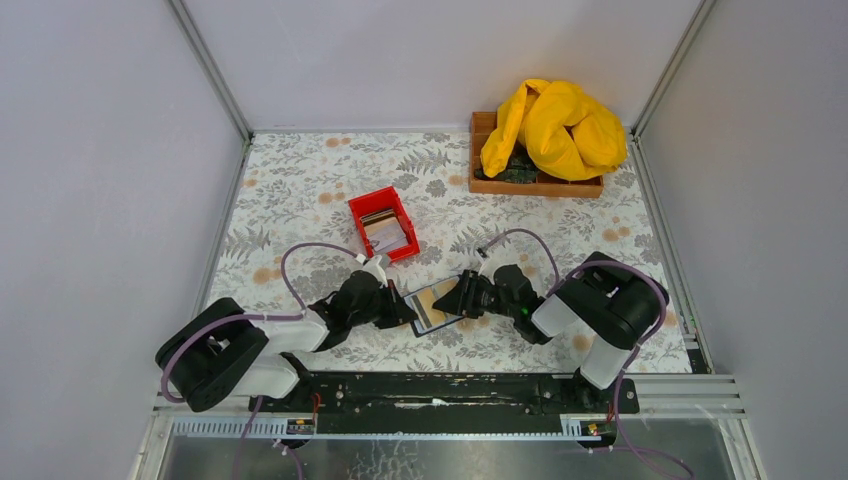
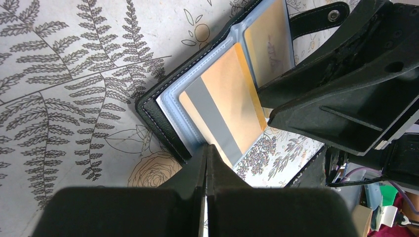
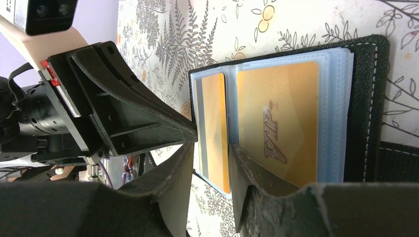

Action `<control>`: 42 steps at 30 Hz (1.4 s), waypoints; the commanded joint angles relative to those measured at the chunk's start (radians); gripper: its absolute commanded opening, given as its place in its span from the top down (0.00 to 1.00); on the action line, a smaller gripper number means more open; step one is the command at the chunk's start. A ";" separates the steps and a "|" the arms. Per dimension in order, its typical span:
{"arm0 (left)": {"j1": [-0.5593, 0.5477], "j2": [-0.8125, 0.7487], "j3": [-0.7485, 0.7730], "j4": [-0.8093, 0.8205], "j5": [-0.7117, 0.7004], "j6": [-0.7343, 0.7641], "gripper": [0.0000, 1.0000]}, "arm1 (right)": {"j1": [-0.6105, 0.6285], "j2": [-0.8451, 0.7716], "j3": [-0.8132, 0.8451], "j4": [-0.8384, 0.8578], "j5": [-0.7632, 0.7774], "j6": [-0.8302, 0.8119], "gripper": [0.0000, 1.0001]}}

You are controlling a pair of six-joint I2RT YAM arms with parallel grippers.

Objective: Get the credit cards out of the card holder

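Lying open: black stitched-leather card holder [image 3: 368, 98], clear plastic sleeves [image 3: 333, 113], 2 gold cards [image 3: 276, 118] inside. Left hand [image 2: 206, 150] shut on sleeve edge beside striped gold card [image 2: 222, 108]; right hand [image 3: 211, 148] part-spread astride it.

White table cover [image 1: 300, 180] printed with grey fern leaves and tan flowers. Near its front edge lies a black card holder [image 3: 368, 98] with white stitching and pale grey-blue see-through sleeves. One sleeve shows a striped card [image 2: 222, 103], gold with a grey band. The other shows a VIP card [image 3: 276, 118], gold with darker gold lettering. Toward the middle, a bright red bin [image 1: 385, 205] holds white and brown cards [image 1: 386, 232]. At the far right corner, a yellow cloth [image 1: 555, 125] covers a brown wooden tray [image 1: 530, 187]. The arms [image 1: 270, 345] are black and white with purple cables.
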 commanded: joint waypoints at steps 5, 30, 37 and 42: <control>-0.009 0.058 -0.015 -0.017 -0.006 0.016 1.00 | 0.030 -0.029 -0.011 0.145 -0.167 0.057 0.60; -0.009 0.072 0.011 -0.026 0.000 0.023 1.00 | 0.105 -0.049 0.034 0.097 -0.160 0.034 0.51; -0.011 0.083 0.010 -0.012 0.004 0.021 1.00 | 0.105 -0.062 0.022 0.195 -0.194 0.102 0.55; -0.010 0.088 0.009 -0.012 0.004 0.023 1.00 | 0.106 -0.050 -0.003 0.315 -0.220 0.173 0.56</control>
